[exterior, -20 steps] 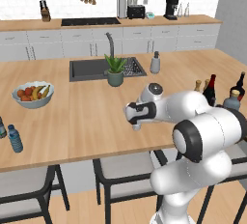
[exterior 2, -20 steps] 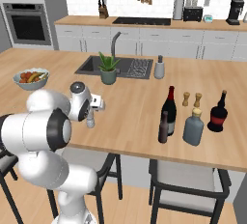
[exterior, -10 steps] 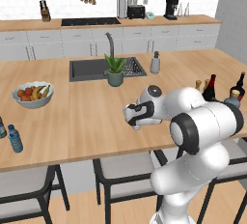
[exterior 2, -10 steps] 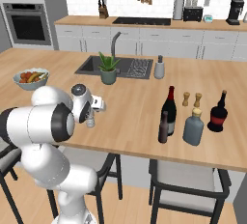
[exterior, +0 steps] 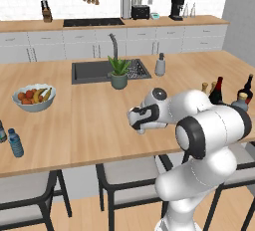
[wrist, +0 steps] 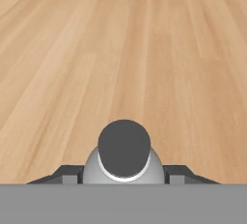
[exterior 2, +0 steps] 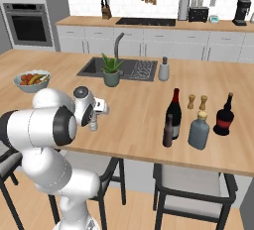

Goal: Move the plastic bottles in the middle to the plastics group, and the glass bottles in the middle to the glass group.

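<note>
The small clear plastic bottle (wrist: 124,156) stands upright between my fingertips (wrist: 65,175), its cap seen from above. My gripper (exterior 2: 94,119) is low over the middle of the wooden counter, and its jaws press on the bottle's (exterior 2: 93,124) sides. From the left base view my gripper (exterior: 139,121) covers most of the bottle. The tall wine bottle (exterior 2: 173,112) and the slim brown bottle (exterior 2: 168,131) stand to the right. Beyond them is the glass group: a squat grey bottle (exterior 2: 199,131) and a red-banded dark bottle (exterior 2: 224,117). The plastics group has a blue-tinted bottle (exterior: 15,143) and a green bottle (exterior: 1,133) at the counter's far left.
A fruit bowl (exterior: 34,98) sits left of the sink (exterior: 89,70). A potted plant (exterior: 118,75) stands just beyond my hand and a soap dispenser (exterior 2: 163,69) sits by the sink. Two wooden mills (exterior 2: 191,101) stand behind the glass bottles. Stools line the counter's near edge.
The jaws have closed in on the small clear bottle. The hand has hardly shifted and the bottle still stands on the counter.
</note>
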Controlling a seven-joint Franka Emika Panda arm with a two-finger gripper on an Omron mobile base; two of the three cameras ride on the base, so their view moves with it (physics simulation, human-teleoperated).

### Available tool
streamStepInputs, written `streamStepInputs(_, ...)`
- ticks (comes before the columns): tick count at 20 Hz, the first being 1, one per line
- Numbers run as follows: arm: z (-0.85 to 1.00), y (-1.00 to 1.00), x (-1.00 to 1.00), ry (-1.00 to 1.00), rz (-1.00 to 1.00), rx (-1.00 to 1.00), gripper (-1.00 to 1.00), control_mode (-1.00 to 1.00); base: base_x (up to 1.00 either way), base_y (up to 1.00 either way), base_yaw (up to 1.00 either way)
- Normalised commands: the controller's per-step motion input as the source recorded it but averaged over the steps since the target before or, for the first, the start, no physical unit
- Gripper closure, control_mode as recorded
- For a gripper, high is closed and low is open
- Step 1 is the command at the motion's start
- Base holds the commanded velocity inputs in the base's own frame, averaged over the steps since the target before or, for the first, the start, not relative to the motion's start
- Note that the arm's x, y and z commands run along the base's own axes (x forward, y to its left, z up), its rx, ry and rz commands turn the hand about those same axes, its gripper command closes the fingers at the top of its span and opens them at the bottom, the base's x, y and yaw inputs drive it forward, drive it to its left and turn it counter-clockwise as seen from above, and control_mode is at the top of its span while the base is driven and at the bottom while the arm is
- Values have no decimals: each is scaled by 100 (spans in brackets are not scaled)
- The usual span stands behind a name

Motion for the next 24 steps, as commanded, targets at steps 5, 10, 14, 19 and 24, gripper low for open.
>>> streamStepInputs(5, 7, 1, -5, 0, 1, 0, 100, -100, 0, 0, 0)
streamStepInputs(10, 51, 34, -55, -2, 12, 0, 100, -100, 0, 0, 0)
streamStepInputs(14, 40, 82, -34, -4, 22, 0, 100, -100, 0, 0, 0)
streamStepInputs(19, 28, 100, -12, -5, 33, 0, 100, -100, 0, 0, 0)
streamStepInputs(24, 1, 100, -4, 0, 43, 0, 100, -100, 0, 0, 0)
